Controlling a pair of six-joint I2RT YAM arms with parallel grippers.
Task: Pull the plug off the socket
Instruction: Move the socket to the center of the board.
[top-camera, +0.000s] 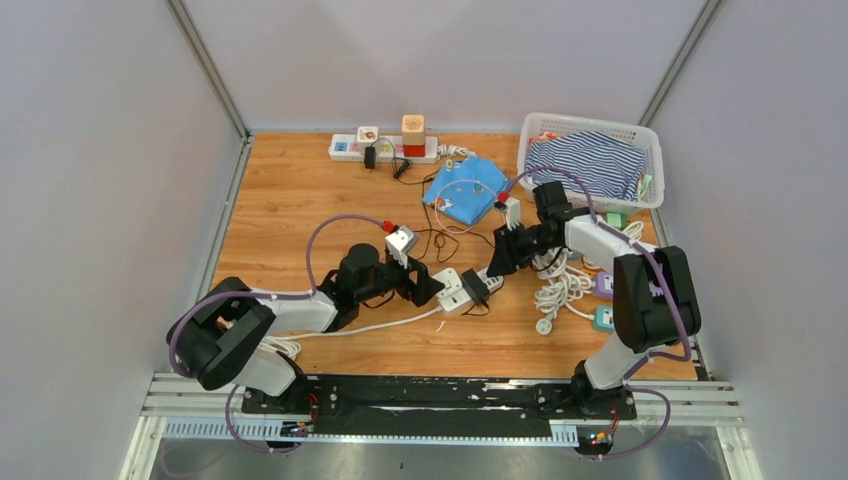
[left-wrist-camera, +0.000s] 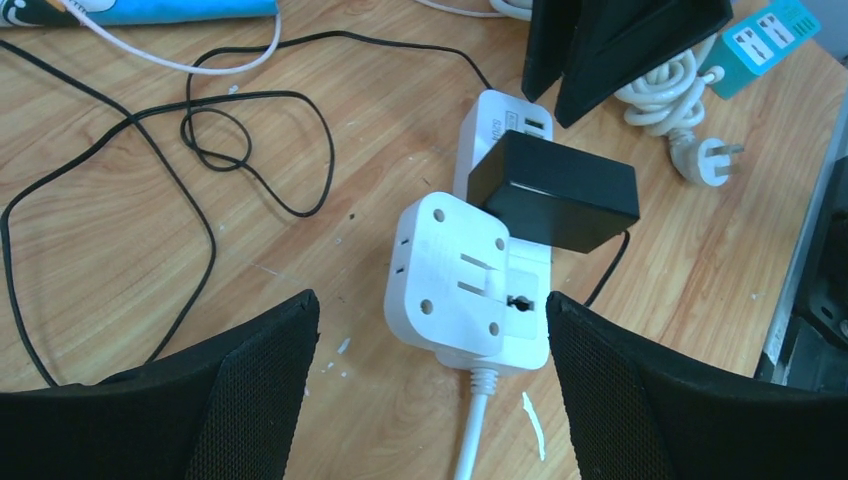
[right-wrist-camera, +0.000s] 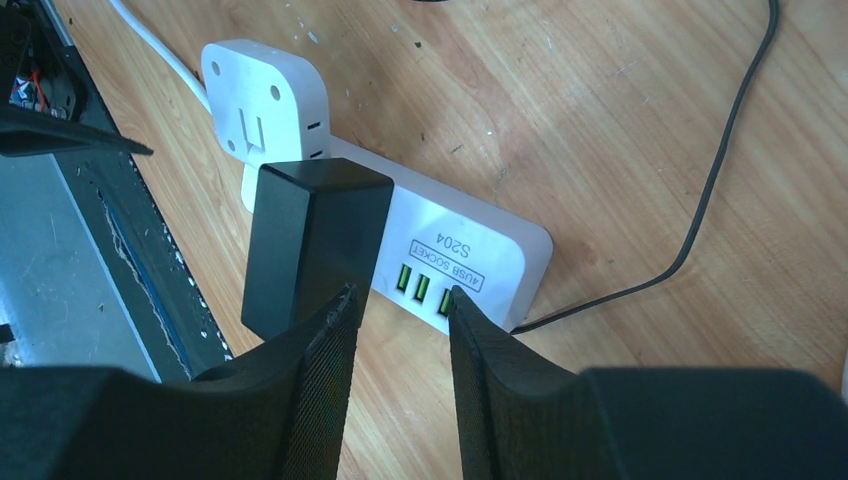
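Observation:
A white power strip (top-camera: 486, 283) lies at the table's centre, with a black plug (top-camera: 474, 288) and a white square adapter (top-camera: 449, 284) in it. In the left wrist view my left gripper (left-wrist-camera: 432, 300) is open, its fingers on either side of the strip's cord end (left-wrist-camera: 525, 330) and the adapter (left-wrist-camera: 450, 265); the black plug (left-wrist-camera: 560, 200) sits beyond. My right gripper (right-wrist-camera: 400, 295) is open by a narrow gap and empty, hovering over the strip's USB end (right-wrist-camera: 470, 240) beside the black plug (right-wrist-camera: 315, 240). In the top view the left gripper (top-camera: 425, 285) and right gripper (top-camera: 497, 262) flank the strip.
A white basket (top-camera: 592, 128) with striped cloth stands at the back right. A blue cloth (top-camera: 465, 185), a second power strip (top-camera: 385, 148) with a wooden block (top-camera: 413, 130), loose black cables (top-camera: 430, 240), a coiled white cable (top-camera: 560, 285) and small coloured sockets (top-camera: 603, 318) lie around.

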